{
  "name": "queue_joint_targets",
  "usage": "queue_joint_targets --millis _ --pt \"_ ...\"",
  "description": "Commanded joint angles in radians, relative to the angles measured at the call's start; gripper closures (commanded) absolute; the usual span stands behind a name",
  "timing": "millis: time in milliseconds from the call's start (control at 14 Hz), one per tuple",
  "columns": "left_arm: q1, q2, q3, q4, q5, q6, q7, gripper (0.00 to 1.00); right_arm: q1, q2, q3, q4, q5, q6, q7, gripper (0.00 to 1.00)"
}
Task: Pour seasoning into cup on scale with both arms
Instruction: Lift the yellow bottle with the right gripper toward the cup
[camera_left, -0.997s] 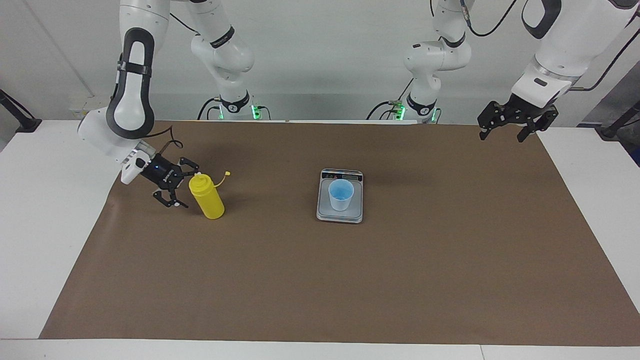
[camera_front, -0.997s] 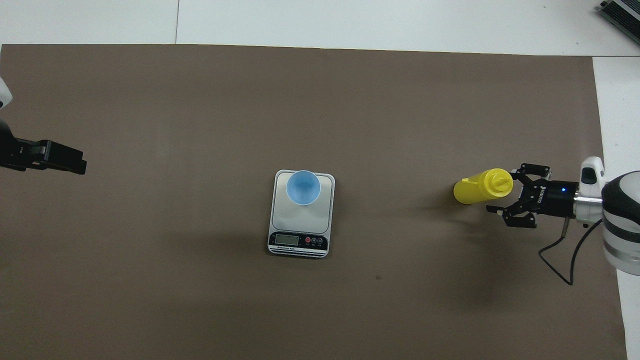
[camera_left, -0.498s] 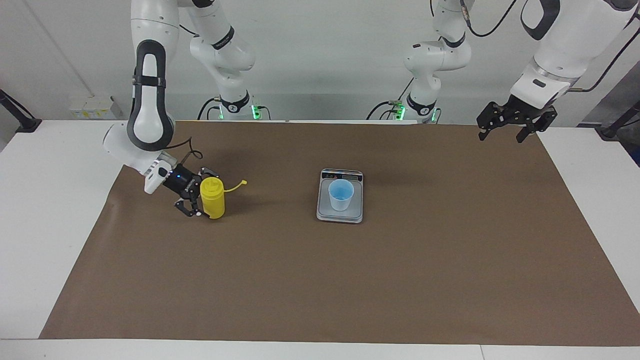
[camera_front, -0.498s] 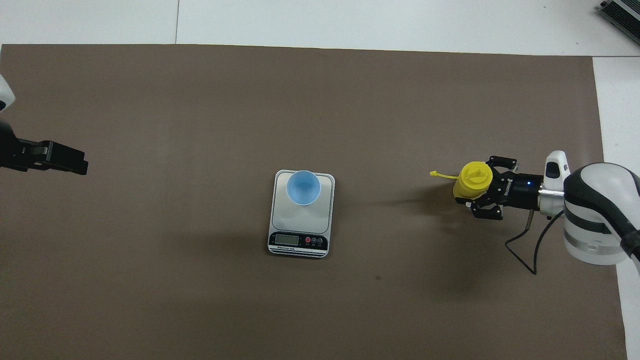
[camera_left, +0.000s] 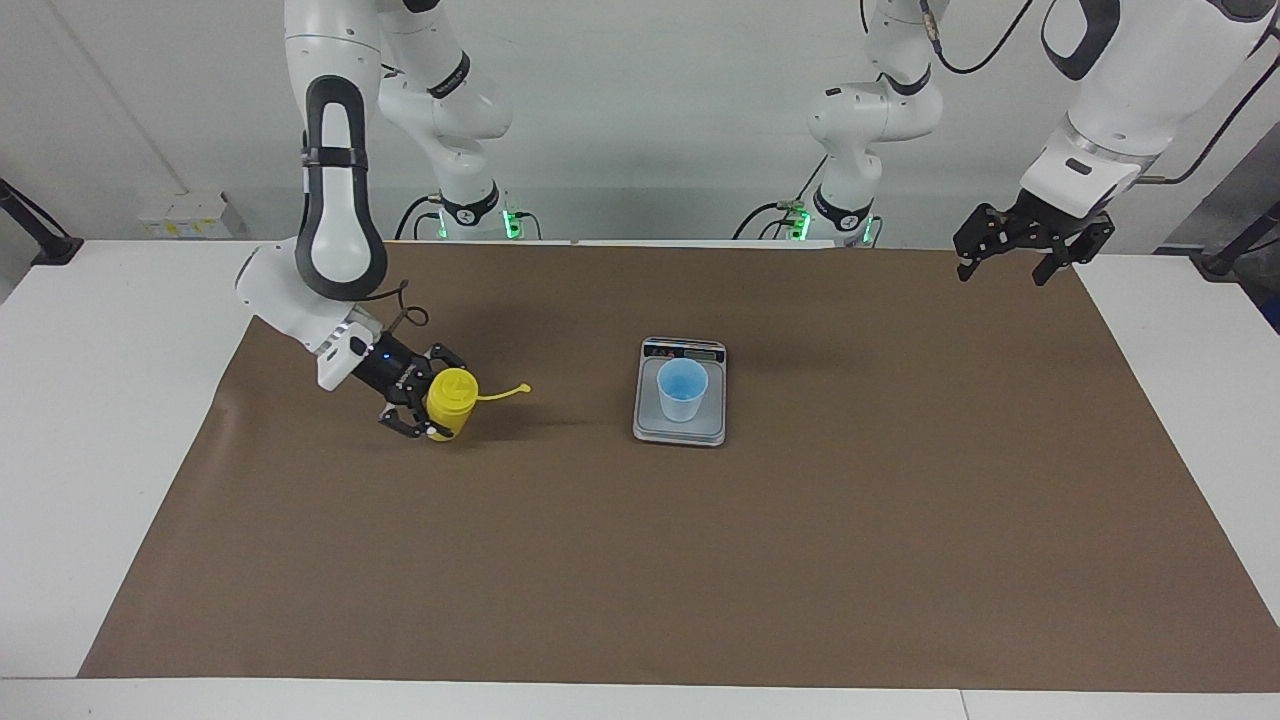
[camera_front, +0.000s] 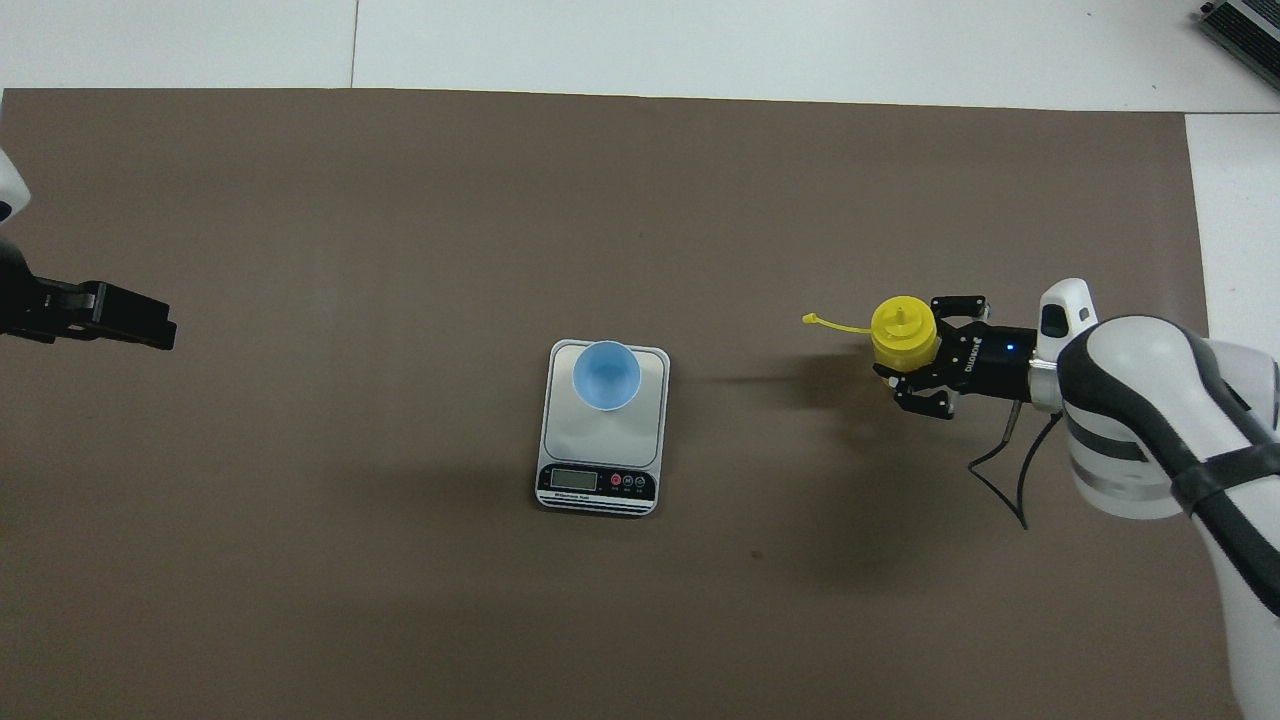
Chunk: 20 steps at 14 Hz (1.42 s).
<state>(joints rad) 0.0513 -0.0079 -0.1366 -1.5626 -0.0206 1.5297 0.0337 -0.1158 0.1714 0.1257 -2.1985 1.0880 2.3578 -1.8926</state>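
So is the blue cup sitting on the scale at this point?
Yes, the cup stands upright on the scale, on the platform's half away from the display.

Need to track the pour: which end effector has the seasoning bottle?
The right end effector, gripping the yellow seasoning bottle; the left end effector hangs empty over the mat's left side.

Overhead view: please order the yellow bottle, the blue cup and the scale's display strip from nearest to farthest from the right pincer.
1. Yellow bottle: between the fingers of the right pincer, toward the right arm's end.
2. Blue cup: on the scale, mid-table.
3. Display strip: scale's edge nearest the robots. Close to the cup's rank; hard to separate.
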Motion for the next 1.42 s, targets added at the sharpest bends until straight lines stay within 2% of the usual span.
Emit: queue_joint_targets --millis 0,214,427,570,783,997,1139,1353 --pt "0.007 -0.014 -0.006 -0.017 0.016 0.012 0.009 0.00 0.131 -0.033 0.000 0.022 -0.077 0.104 0.181 1.00" --pt "0.007 -0.014 -0.006 -0.019 0.016 0.012 0.011 0.00 0.194 -0.027 0.003 0.084 -0.386 0.110 0.464 1.00" --pt "0.007 -0.014 -0.006 -0.019 0.016 0.012 0.011 0.00 0.221 -0.027 0.011 0.123 -0.601 0.077 0.627 1.00" --pt "0.007 -0.014 -0.008 -0.019 0.016 0.013 0.011 0.00 0.261 -0.027 0.009 0.166 -0.785 0.029 0.770 1.00" --pt "0.007 -0.014 -0.006 -0.020 0.016 0.013 0.009 0.00 0.321 -0.004 0.011 0.293 -1.078 -0.110 0.970 1.00" --pt "0.007 -0.014 -0.006 -0.020 0.016 0.013 0.009 0.00 0.376 -0.004 0.011 0.325 -1.262 -0.173 1.023 1.00" --pt "0.007 -0.014 -0.006 -0.020 0.016 0.013 0.009 0.00 0.398 0.017 0.012 0.413 -1.385 -0.267 1.034 1.00" --pt "0.007 -0.014 -0.006 -0.022 0.016 0.015 0.009 0.00 0.419 0.020 0.012 0.425 -1.462 -0.279 1.034 1.00"
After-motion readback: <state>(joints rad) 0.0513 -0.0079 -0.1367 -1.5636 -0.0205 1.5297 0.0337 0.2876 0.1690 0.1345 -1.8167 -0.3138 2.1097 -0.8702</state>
